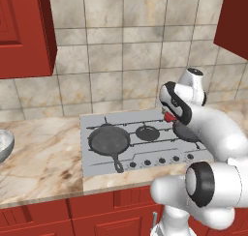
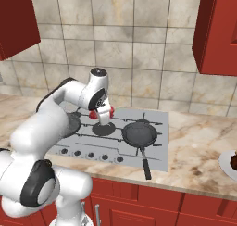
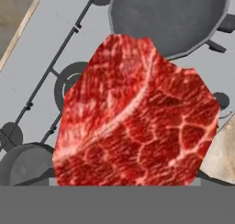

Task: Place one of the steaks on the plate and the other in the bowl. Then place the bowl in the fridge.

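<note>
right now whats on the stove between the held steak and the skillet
In the right base view, a small round burner cap sits just under the steak held by the gripper; past it, bare cooktop grate up to the skillet.

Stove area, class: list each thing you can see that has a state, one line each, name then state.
gripper: above the stove, shut on the steak
steak: held in the gripper, lifted off the surface
skillet: on a burner, nothing in it
bowl: upright on the counter at the left edge
plate: on the counter at the right edge, something dark on it
</note>
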You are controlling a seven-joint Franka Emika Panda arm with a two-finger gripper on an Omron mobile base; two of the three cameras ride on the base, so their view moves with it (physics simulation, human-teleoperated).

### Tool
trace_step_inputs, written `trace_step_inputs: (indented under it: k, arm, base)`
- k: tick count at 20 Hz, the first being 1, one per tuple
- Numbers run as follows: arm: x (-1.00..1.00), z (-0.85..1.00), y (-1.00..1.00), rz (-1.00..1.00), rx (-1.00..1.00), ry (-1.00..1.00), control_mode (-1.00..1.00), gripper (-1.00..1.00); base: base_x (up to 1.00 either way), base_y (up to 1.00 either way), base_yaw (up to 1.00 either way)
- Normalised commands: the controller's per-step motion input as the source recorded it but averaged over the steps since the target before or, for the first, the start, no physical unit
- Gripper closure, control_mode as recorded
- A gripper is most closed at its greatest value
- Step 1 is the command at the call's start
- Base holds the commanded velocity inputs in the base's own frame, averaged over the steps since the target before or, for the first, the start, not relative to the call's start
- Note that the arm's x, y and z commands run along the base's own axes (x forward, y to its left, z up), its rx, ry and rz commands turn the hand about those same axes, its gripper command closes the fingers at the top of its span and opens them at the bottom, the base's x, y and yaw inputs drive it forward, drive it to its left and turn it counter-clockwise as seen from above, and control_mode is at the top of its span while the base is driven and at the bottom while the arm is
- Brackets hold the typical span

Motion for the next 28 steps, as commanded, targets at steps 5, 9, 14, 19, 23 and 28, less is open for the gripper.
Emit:
trace_step_inputs:
  k: [5, 9, 14, 19, 23, 28]
  arm:
    - [-0.89, 0.03, 0.35, 0.08, 0.00, 0.00, -1.00, 1.00]
    - [-0.70, 0.00, 0.18, 0.05, 0.00, 0.00, -1.00, 1.00]
    - [-0.46, 0.00, 0.04, 0.00, 0.00, -0.02, -1.00, 1.00]
    - [-0.13, 0.00, 0.00, 0.00, -0.01, -0.01, -1.00, 1.00]
    - [-0.01, 0.00, 0.00, 0.00, -0.02, 0.00, -1.00, 1.00]
    - [0.00, 0.00, 0.03, 0.00, -0.03, 0.00, -1.00, 1.00]
  base:
    - [0.00, 0.00, 0.00]
    - [0.00, 0.00, 0.00]
    - [0.00, 0.00, 0.00]
    - [0.00, 0.00, 0.00]
    - [0.00, 0.00, 0.00]
    - [0.00, 0.00, 0.00]
